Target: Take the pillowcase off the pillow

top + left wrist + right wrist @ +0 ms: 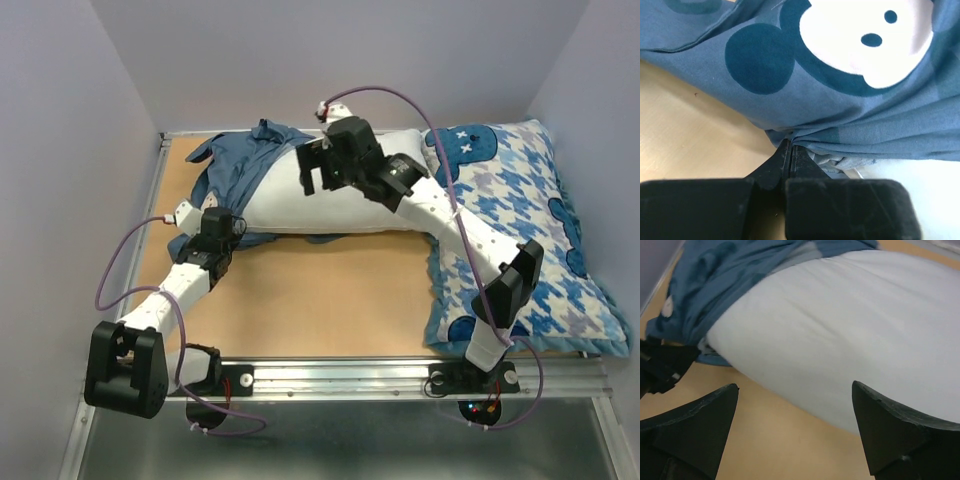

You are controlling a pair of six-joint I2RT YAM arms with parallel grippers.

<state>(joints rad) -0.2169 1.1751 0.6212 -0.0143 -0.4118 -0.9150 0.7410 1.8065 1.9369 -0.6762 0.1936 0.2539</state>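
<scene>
The plain white pillow (340,205) lies across the back of the table, most of it bare. The slate-blue pillowcase (235,160) is bunched over its left end. My left gripper (222,222) is shut on the pillowcase's lower edge at the pillow's near left corner; in the left wrist view the closed fingertips (789,145) pinch a fold of the pillowcase (790,75), which shows a white cartoon face. My right gripper (322,168) hovers open above the middle of the pillow; in the right wrist view its gripper (795,390) frames the pillow (840,335) with the pillowcase (725,275) beyond.
A blue-and-white houndstooth pillow (525,240) with cartoon figures lies along the right side. The brown table (320,290) shows in front of the pillow. A metal rail (400,375) runs along the near edge. Grey walls enclose the back and sides.
</scene>
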